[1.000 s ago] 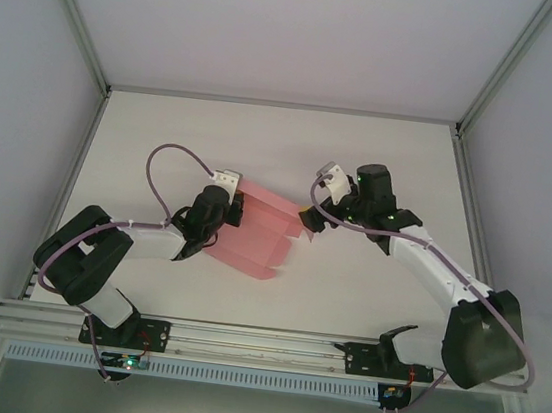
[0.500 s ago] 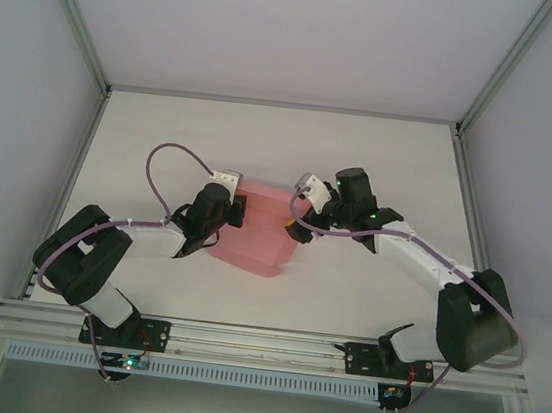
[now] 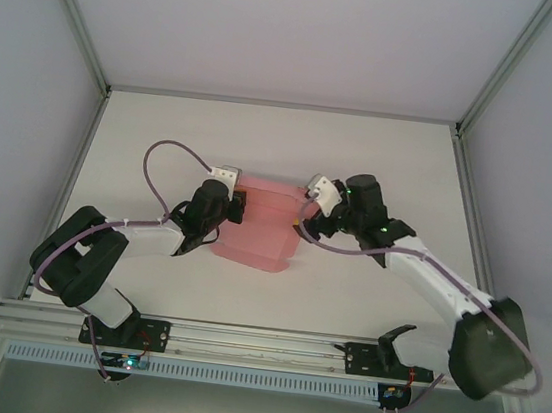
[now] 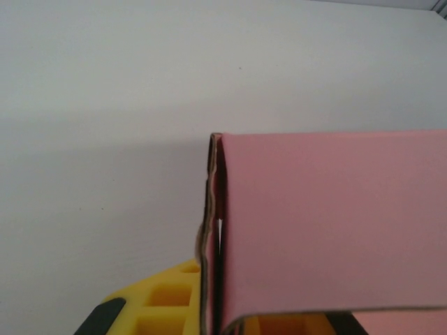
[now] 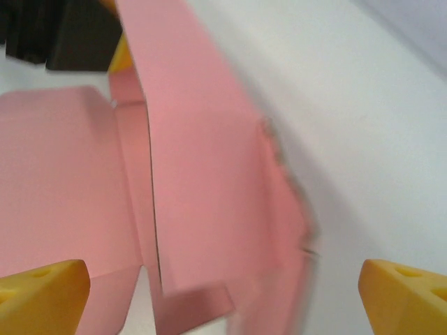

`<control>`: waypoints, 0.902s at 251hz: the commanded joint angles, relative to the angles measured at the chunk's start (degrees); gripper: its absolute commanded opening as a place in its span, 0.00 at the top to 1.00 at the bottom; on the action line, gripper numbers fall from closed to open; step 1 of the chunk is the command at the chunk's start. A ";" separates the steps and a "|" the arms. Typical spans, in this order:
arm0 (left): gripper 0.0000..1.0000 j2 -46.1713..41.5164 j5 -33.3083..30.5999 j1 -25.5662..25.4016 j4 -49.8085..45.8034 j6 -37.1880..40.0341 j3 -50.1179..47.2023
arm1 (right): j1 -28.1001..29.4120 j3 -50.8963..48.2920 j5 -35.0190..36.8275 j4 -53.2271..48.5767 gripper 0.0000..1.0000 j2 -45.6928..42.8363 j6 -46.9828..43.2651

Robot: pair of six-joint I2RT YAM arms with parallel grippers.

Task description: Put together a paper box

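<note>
The pink paper box (image 3: 258, 233) is a partly folded card in the middle of the table, its right panel turned up. My left gripper (image 3: 238, 208) is shut on the card's back-left edge. In the left wrist view the doubled pink card (image 4: 335, 230) runs down between the yellow fingers (image 4: 157, 307). My right gripper (image 3: 303, 222) is open at the card's right side. In the right wrist view the raised pink panel (image 5: 202, 188) stands between the wide-apart yellow fingertips (image 5: 42, 293), blurred at its right edge.
White tabletop (image 3: 383, 159) spreads behind and to both sides of the card. Metal frame posts and grey walls (image 3: 29, 86) bound it left, right and behind. A rail (image 3: 259, 344) with both arm bases runs along the near edge.
My right gripper swung left against the card's right flaps, then eased back a little to the right. The flaps that lay spread out now stand folded up. The left gripper kept its hold.
</note>
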 commanded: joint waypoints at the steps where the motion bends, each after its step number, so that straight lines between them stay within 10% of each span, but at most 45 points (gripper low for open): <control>1: 1.00 -0.89 -2.78 0.45 -2.88 -0.85 1.84 | -0.93 -0.63 2.53 3.55 0.02 -7.47 2.39; 33: 1.00 -0.20 -2.76 0.52 -3.70 -1.04 2.42 | -1.45 0.92 -1.92 7.65 0.08 -11.21 14.81; 115: 1.00 -0.10 -3.05 0.49 -4.09 -1.97 3.06 | 3.98 15.47 2.20 -15.06 0.93 4.56 18.59; 226: 1.00 -0.38 -0.51 0.49 -3.72 -4.62 3.54 | 4.58 18.64 -3.84 -13.77 1.00 15.52 17.38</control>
